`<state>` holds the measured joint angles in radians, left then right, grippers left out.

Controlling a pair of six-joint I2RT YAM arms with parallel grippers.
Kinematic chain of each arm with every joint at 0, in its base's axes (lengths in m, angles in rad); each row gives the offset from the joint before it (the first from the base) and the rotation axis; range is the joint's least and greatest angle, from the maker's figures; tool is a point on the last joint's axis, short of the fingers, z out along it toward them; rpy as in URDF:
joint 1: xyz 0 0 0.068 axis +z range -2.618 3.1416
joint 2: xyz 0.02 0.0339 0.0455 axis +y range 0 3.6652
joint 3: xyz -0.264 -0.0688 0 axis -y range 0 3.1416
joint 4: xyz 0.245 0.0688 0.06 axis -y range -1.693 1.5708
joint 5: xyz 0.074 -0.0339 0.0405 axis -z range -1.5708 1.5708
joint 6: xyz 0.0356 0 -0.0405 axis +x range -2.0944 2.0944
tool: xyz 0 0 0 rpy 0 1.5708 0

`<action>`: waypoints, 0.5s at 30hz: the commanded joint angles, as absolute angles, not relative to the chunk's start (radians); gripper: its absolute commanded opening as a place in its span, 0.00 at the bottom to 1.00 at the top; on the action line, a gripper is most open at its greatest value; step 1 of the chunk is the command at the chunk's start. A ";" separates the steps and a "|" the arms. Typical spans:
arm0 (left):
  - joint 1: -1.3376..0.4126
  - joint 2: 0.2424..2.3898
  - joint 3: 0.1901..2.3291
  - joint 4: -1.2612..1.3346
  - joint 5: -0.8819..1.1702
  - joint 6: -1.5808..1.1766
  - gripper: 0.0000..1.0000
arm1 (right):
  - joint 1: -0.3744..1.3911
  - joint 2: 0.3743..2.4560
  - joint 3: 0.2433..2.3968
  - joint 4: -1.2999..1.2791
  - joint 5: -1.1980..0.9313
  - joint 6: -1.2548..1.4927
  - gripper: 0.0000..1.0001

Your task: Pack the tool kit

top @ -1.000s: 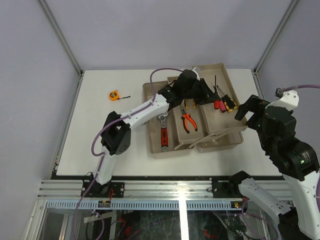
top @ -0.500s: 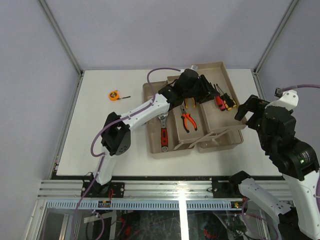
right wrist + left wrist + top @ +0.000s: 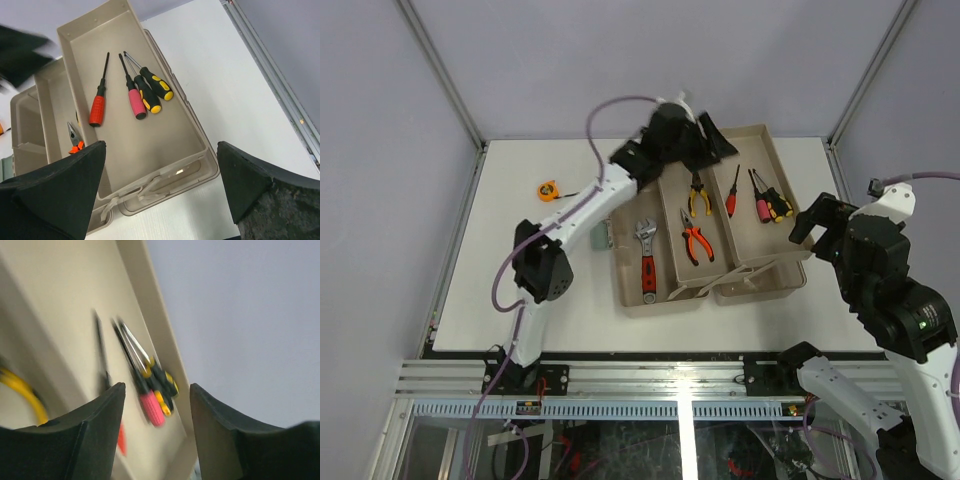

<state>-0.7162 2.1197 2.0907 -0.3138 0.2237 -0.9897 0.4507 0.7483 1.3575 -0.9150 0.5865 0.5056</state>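
Orange on the white bench, the tape measure lies well left of the beige toolbox, its tape tip pointing toward the box, so the left pincer, half-open and empty above the box's far rim, is nearer than the wide-open right pincer.
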 commanded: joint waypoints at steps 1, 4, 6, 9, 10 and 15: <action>-0.344 2.041 2.306 -0.403 0.270 -0.634 0.54 | 0.448 0.739 1.336 -0.878 0.619 0.512 1.00; -0.133 2.062 2.351 -0.536 0.315 -0.427 0.55 | 0.448 0.753 1.318 -0.842 0.609 0.499 1.00; -0.041 2.049 2.292 -0.575 0.348 -0.282 0.55 | 0.449 0.773 1.306 -0.811 0.591 0.492 1.00; 0.036 2.016 2.159 -0.636 0.361 -0.073 0.60 | 0.448 0.816 1.295 -0.765 0.538 0.494 0.99; 0.050 2.012 2.131 -0.667 0.340 -0.029 0.61 | 0.449 0.827 1.292 -0.757 0.523 0.499 0.99; 0.096 2.084 2.108 -0.858 0.234 0.040 0.64 | 0.449 0.845 1.269 -0.725 0.488 0.527 0.99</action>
